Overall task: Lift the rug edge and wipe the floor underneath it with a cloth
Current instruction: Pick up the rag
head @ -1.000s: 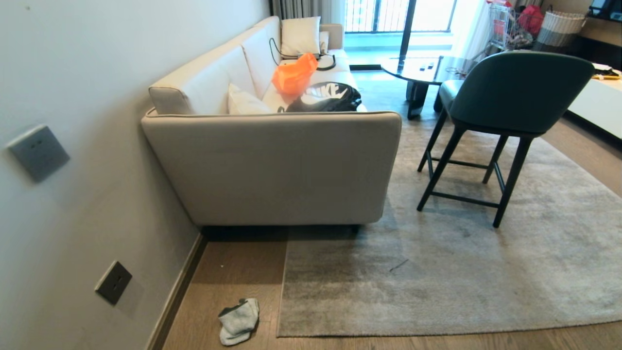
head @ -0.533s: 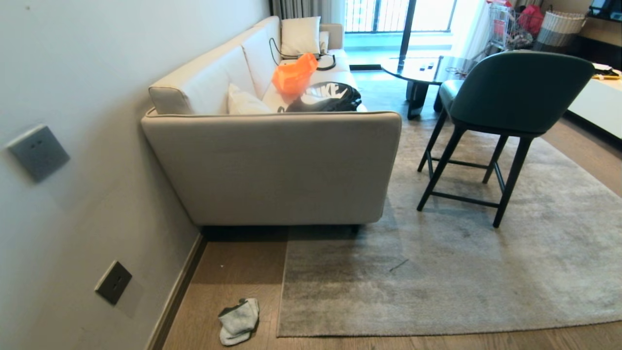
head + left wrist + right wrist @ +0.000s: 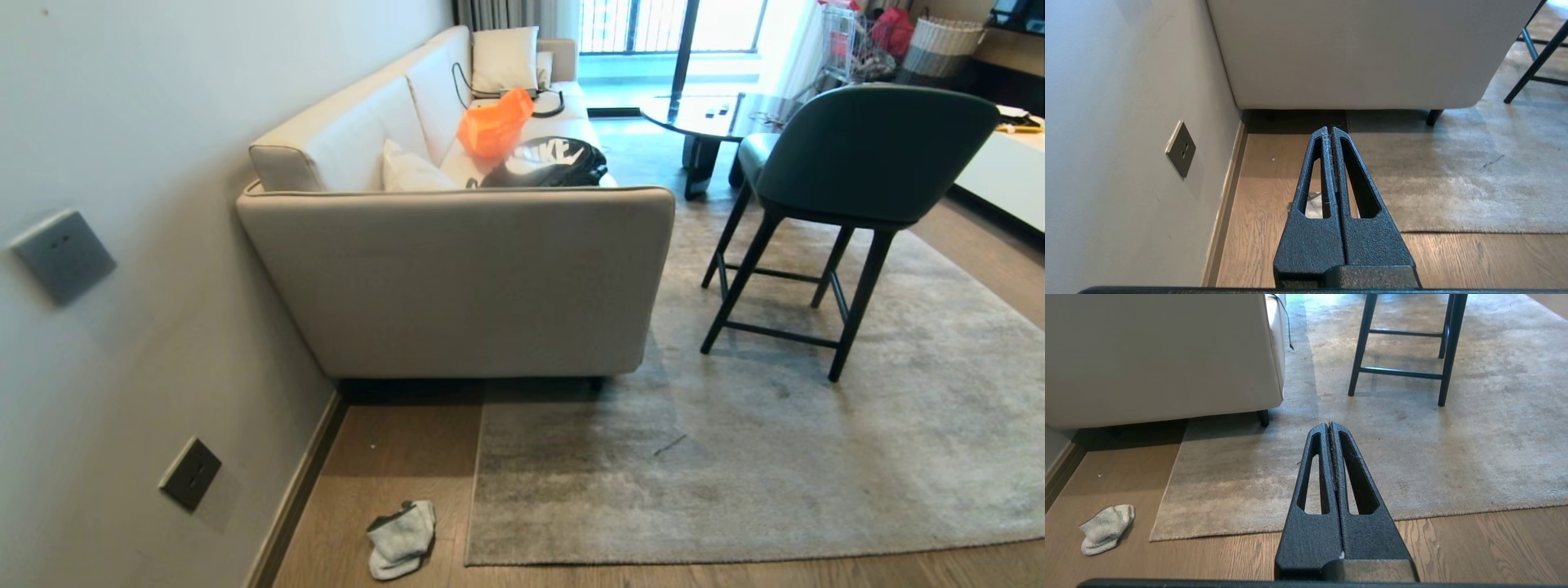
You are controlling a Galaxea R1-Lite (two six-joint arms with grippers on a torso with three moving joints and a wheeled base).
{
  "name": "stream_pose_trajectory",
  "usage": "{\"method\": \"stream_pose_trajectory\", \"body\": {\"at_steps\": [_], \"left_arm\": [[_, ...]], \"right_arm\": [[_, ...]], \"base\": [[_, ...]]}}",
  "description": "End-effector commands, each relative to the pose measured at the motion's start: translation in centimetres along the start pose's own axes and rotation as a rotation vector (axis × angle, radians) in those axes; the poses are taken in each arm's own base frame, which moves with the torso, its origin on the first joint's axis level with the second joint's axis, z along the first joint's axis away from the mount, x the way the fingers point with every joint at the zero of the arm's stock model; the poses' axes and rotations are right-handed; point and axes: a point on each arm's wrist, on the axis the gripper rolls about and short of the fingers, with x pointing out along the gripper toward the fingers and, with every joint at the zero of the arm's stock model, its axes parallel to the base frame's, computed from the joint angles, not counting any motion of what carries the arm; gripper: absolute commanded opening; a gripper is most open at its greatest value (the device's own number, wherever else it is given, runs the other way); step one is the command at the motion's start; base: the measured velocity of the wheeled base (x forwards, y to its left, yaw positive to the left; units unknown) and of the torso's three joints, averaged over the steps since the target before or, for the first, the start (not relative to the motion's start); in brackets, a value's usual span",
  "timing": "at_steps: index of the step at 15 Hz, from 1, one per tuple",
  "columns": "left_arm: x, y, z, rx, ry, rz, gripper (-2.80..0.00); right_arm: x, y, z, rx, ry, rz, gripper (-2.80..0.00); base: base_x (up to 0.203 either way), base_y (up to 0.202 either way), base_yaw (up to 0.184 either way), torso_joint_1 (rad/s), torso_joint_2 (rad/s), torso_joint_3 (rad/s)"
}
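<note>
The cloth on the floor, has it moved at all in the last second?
No. The cloth lies crumpled on the floor, in the same spot between the baseboard and the rug edge.

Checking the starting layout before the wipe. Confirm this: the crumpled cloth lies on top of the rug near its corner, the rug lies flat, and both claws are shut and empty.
One thing is wrong: the cloth lies on the bare floor beside the rug edge, between it and the wall, not on the rug. The head view shows this. The rest stands: the rug lies flat, and the left claw and right claw are shut and empty.
</note>
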Motion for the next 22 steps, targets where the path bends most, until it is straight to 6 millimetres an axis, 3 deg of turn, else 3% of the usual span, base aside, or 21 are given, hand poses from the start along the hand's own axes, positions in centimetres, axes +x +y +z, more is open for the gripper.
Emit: {"method": "stream_pose_trajectory", "body": {"at_steps": [1,22], "left_arm": [[-0.01,0.0,0.03,-0.001,-0.001,0.0,-2.8],[0.0,0.0,-0.01,-0.013,0.0,0.002,-2.8]], "right_arm": [[0.0,0.0,0.0,0.0,0.0,0.0,-2.8],[0.0,0.0,0.02,0.0,-0.001,0.0,-2.8]], "base": [[0.0,0.0,0.0,0.002,0.0,-0.104],[0.0,0.0,0.0,0.004,0.0,-0.192]]}}
